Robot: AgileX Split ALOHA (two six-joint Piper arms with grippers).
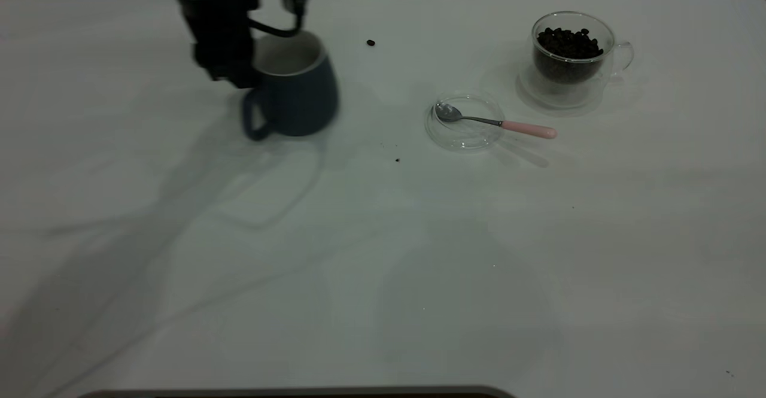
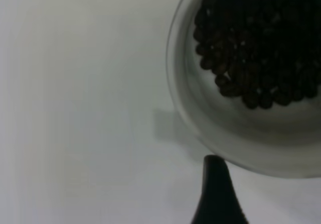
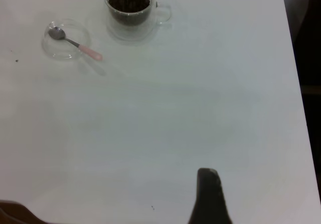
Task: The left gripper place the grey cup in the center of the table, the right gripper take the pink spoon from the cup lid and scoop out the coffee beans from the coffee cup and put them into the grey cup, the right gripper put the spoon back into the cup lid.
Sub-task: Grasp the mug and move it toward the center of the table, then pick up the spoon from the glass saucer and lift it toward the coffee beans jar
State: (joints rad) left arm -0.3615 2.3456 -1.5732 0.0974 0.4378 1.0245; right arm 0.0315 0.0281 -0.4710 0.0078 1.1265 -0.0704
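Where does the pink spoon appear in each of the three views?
Exterior view: small metal teaspoon with pale pink handle, right of centre, bowl in the round clear glass lid.
Left wrist view: not in it.
Right wrist view: near the upper left corner.
Shared landmark: clear glass cup of dark coffee beans close beside it.

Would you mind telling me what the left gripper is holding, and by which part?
The left gripper holds the grey cup by its rim, on the side above the handle. The right gripper holds nothing.
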